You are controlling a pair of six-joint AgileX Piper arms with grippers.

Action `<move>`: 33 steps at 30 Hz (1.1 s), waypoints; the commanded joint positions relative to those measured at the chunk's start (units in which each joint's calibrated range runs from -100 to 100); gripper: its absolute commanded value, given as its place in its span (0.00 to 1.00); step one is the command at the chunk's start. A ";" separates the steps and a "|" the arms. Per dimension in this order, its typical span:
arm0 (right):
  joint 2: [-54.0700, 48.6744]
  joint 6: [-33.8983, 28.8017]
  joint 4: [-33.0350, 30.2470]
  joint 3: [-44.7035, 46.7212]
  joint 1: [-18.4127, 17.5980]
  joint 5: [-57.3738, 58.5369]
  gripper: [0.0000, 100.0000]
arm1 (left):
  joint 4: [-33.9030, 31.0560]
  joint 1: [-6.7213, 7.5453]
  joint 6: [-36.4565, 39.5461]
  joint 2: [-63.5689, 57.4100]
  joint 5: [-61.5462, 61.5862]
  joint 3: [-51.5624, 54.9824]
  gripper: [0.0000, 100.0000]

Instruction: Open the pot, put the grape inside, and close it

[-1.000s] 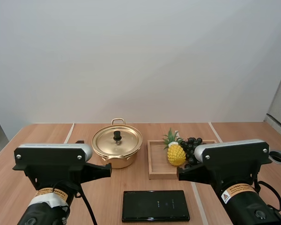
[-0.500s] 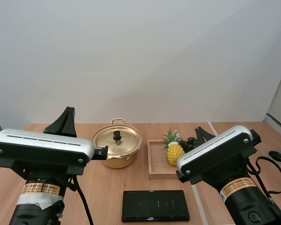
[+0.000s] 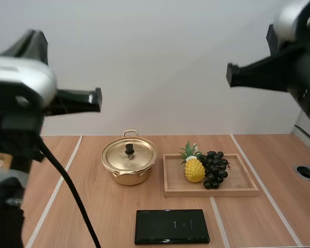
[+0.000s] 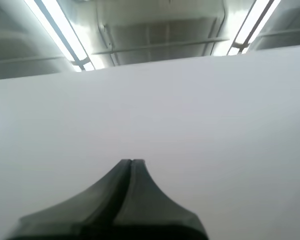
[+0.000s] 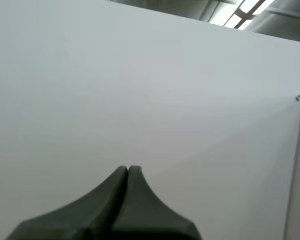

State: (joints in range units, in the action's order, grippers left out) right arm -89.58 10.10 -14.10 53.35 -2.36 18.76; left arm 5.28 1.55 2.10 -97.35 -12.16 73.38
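the left gripper (image 4: 131, 165) has its fingers pressed together into one dark wedge with nothing between them, and the right gripper (image 5: 127, 171) is closed on nothing in the same way, both arms held high over the worktop (image 3: 93, 217), the left at the pot's 10 o'clock and the right at its 2 o'clock. the gold pot (image 3: 128, 174) stands on the worktop with its lid (image 3: 137, 156) on, and the grapes (image 3: 215, 168) lie in the wooden tray (image 3: 243, 185) at the pot's 3 o'clock, touching a pineapple (image 3: 194, 170) at their 9 o'clock. a flat black slab (image 3: 171, 226) lies at the pot's 5 o'clock, apart from the tray.
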 commanded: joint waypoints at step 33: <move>62.81 -6.02 0.91 -55.94 0.17 81.24 0.00 | -1.15 0.24 1.86 69.24 93.64 -67.27 0.00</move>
State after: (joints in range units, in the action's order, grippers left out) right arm -27.30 4.24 -12.88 -2.07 -2.36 99.89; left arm 4.25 1.55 3.07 -30.18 77.42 6.64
